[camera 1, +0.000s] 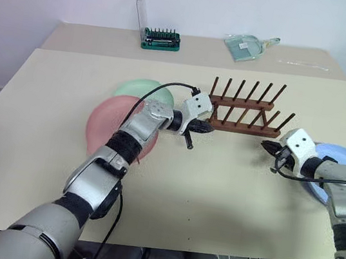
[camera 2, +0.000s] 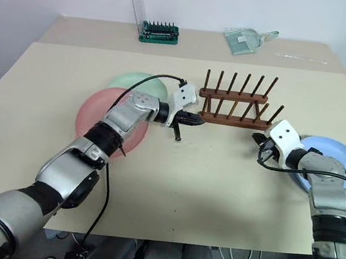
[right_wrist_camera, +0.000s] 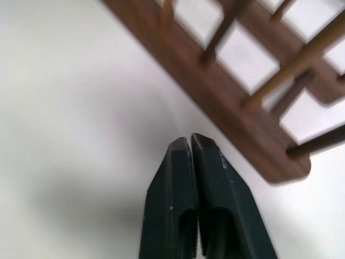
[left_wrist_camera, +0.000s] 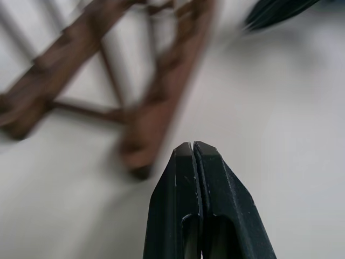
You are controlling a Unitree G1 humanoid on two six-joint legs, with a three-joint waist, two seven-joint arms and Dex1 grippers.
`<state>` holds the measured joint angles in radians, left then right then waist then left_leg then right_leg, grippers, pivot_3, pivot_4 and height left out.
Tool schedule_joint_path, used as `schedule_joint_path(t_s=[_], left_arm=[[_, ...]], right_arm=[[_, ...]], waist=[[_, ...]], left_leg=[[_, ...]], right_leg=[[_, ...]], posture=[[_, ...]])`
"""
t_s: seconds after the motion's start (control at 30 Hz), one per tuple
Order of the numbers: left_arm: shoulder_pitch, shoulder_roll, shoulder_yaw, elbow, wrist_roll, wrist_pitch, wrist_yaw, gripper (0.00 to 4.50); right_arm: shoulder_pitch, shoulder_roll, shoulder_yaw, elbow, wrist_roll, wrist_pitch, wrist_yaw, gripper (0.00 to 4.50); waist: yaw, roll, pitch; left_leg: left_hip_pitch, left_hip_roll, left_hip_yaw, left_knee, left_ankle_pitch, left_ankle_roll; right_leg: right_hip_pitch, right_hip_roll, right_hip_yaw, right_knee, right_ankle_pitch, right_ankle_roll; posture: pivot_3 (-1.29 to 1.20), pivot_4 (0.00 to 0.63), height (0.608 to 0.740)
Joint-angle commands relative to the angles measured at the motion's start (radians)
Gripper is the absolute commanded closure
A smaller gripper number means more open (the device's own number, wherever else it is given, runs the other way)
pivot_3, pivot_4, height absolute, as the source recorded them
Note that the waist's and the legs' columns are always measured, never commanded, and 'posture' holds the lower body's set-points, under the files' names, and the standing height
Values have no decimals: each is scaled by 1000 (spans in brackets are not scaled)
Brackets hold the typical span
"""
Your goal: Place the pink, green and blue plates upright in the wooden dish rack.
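Observation:
The wooden dish rack (camera 1: 244,111) stands empty at the table's middle back. The pink plate (camera 1: 109,126) lies flat to its left, overlapping the green plate (camera 1: 137,88) behind it. The blue plate (camera 1: 344,169) lies flat at the right edge, partly under my right arm. My left gripper (camera 1: 207,127) is shut and empty, its tips just off the rack's left end (left_wrist_camera: 137,156). My right gripper (camera 1: 266,145) hovers by the rack's right front corner (right_wrist_camera: 280,162), its fingers pressed together with nothing between them. Both hang a little above the tabletop.
A green bit set (camera 1: 161,39) with a raised clear lid and a clear greenish dustpan (camera 1: 247,47) sit on the far table strip. The beige tabletop (camera 1: 215,194) is bare in front of the rack. The blue plate lies close to the table's right edge.

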<state>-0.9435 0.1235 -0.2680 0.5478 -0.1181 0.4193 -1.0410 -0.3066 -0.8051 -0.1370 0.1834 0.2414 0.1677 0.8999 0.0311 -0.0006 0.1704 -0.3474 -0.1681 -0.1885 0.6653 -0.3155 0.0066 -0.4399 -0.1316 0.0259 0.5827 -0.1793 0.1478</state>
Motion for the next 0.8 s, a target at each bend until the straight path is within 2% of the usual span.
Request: schedule_joint_path(t_s=[0.03,0.2,0.27,0.4,0.6,0.7,0.8], left_arm=[[1,47,71,-220,-150,198,-82,3628],[6,145,88,-361,-251,332,-160,1135],[-12,193,91,-365,-262,344,-183,80],[-69,315,113,-352,-262,329,-226,28],[-232,518,115,-132,-132,149,-241,28],[-295,647,77,0,-65,112,-332,28],[-328,745,47,159,35,60,-324,28]], right_arm=[[64,-32,-137,-260,235,203,55,2590],[157,-47,-257,-465,408,381,36,49],[154,-49,-288,-488,445,417,18,0],[145,-45,-344,-508,517,460,1,0],[159,-42,-357,-584,633,511,21,0],[128,-21,-310,-577,554,435,-14,0],[102,1,-272,-557,566,441,-18,0]], waist=[[0,0,0],[6,0,0],[6,1,-1],[6,0,0],[4,0,0],[2,0,0],[-3,0,0]], left_leg=[[-2,0,-1,1,0,-1],[-4,2,-1,2,2,-3],[-4,3,0,2,2,-4],[-4,5,0,2,2,-4],[-4,6,0,1,3,-5],[-4,6,0,1,3,-5],[-4,6,0,0,3,-5]], right_leg=[[-2,1,0,0,1,-1],[-3,3,0,0,5,-3],[-3,3,0,0,5,-4],[-4,5,0,0,6,-5],[-4,6,0,-1,6,-5],[-4,6,0,-2,6,-5],[-5,7,0,-2,6,-5]], posture=[[0,150,740],[0,150,740],[0,150,740],[0,150,740],[0,150,740],[0,150,740],[0,150,740]])
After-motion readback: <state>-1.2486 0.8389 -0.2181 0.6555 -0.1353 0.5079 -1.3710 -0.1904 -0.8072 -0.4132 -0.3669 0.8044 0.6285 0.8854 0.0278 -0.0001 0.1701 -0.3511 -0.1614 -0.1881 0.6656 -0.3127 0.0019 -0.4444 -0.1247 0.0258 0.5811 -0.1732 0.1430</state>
